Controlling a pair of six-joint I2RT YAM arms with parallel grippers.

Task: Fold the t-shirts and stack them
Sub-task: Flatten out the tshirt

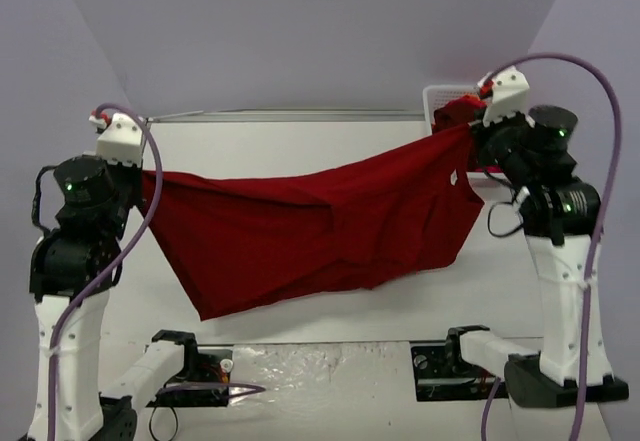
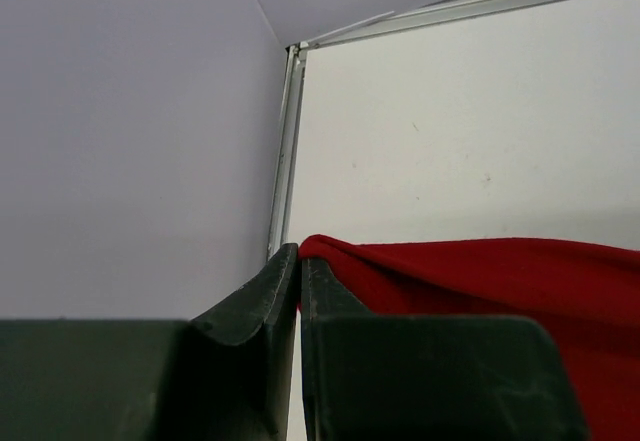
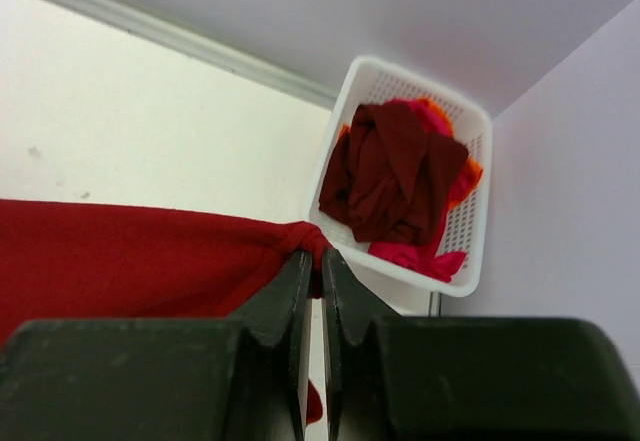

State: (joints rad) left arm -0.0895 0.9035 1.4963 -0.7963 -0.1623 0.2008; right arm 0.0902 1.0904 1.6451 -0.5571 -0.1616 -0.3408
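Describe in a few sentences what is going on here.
Two robot arms hold one dark red t-shirt stretched between them over the table. The left gripper is shut on one edge and the right gripper on the opposite edge, and the cloth sags in the middle. More shirts lie bunched in the basket at the far right corner. No folded stack is in view.

Stretched t-shirt [image 1: 320,226]: I read plain dark red.
Basket [image 3: 474,223]: white, mesh pattern.
T-shirts in basket [image 3: 395,171]: I see dark red over brighter red-orange.
Surface [image 1: 300,151]: white, unpatterned.
Left pincer [image 2: 298,261], right pincer [image 3: 312,261]: I read dark green-black on both.
Cables [image 1: 556,57]: purple.
Walls [image 2: 130,141]: pale lavender-grey, plain.
Arms [image 1: 70,351]: I see white shells with black joints.
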